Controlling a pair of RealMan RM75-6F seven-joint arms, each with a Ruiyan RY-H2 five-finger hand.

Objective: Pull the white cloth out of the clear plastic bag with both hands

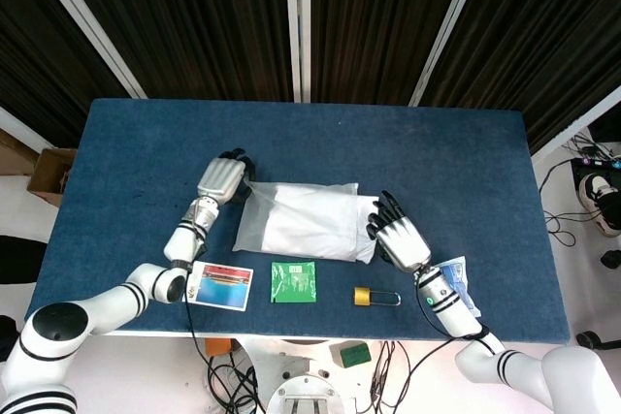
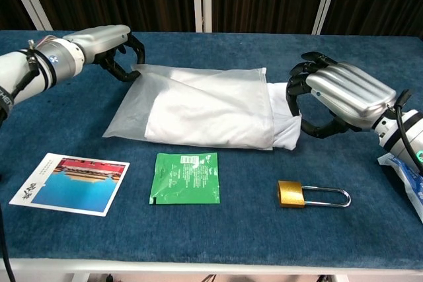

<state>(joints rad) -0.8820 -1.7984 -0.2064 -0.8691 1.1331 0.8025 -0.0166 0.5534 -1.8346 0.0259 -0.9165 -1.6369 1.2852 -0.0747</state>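
The clear plastic bag (image 2: 135,104) lies flat mid-table, its mouth toward the right, also seen from the head view as bag (image 1: 248,215). The white cloth (image 2: 211,120) fills most of it, and one end (image 2: 285,130) sticks out of the mouth. My right hand (image 2: 337,97) grips that loose end with curled fingers; from above the right hand (image 1: 400,239) sits at the bag's right edge. My left hand (image 2: 109,47) pinches the bag's far left corner; in the head view the left hand (image 1: 221,178) is at the upper left of the bag.
A green packet (image 2: 185,176) lies just in front of the bag. A brass padlock (image 2: 310,195) lies front right and a picture card (image 2: 69,183) front left. A blue and white pouch (image 2: 406,179) lies under my right forearm, near the table's front edge.
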